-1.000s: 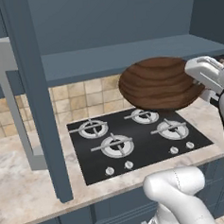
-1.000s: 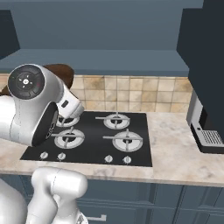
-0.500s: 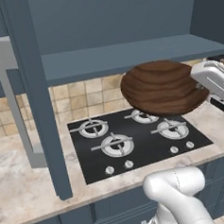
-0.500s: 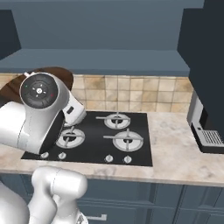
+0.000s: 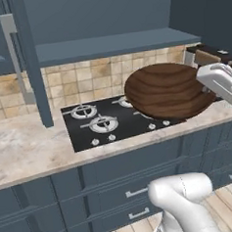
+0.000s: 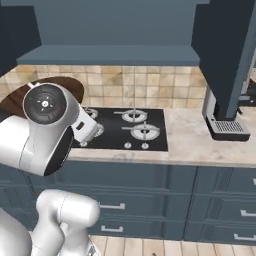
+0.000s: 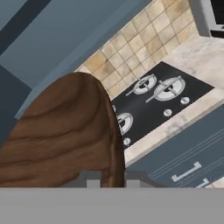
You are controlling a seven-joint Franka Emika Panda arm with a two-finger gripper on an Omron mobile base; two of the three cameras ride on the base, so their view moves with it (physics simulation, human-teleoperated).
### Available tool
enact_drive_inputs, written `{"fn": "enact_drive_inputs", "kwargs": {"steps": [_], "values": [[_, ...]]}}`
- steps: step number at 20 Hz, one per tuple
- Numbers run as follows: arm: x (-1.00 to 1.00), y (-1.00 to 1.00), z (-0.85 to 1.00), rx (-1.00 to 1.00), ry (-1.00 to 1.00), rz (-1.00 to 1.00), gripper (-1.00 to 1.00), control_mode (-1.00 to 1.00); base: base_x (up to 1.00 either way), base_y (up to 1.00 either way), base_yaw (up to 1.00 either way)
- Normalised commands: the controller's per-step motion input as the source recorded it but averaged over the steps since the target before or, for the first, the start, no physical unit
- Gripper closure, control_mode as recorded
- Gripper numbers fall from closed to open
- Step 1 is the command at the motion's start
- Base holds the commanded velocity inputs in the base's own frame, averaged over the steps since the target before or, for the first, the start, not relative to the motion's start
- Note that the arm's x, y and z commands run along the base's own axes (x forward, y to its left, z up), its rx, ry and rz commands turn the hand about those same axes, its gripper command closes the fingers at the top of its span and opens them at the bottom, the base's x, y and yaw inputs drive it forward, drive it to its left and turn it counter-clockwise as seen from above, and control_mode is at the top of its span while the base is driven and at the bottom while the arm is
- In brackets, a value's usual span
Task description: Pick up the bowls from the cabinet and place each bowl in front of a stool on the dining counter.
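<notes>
My gripper (image 7: 109, 177) is shut on the rim of the wide dark brown wooden bowl (image 7: 65, 135). The bowl (image 5: 167, 91) hangs tilted above the right half of the gas hob, with the white hand (image 5: 218, 81) at its right edge. From the right base view, a slice of the bowl (image 6: 70, 86) shows behind the arm's big joint. The dark blue-grey cabinet (image 5: 113, 42) with its flat shelf (image 6: 110, 52) runs along the wall above the hob. The stool and the dining counter are out of view.
A black gas hob (image 5: 108, 121) lies in the beige top, over blue-grey drawer units (image 5: 117, 172). An open cabinet door (image 5: 30, 60) with a silver handle stands at the left. A coffee machine (image 6: 227, 125) sits under a tall dark unit (image 6: 225, 50) at the right.
Both base views have pulled back from the hob counter, so the drawers below now show: the base has driven. The wooden bowl has stayed in the shut gripper.
</notes>
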Motion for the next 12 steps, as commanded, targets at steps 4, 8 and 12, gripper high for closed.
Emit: {"fn": "enact_drive_inputs", "kwargs": {"steps": [4,8,12], "values": [[0.0,0.0,0.0,0.0,0.0,0.0,1.0,1.0,-0.8,-0.52,0.0],[0.0,0.0,0.0,0.0,0.0,0.0,1.0,1.0,-0.38,-0.67,0.12],[0.0,0.0,0.0,0.0,0.0,0.0,1.0,1.0,-0.15,-0.83,0.29]]}}
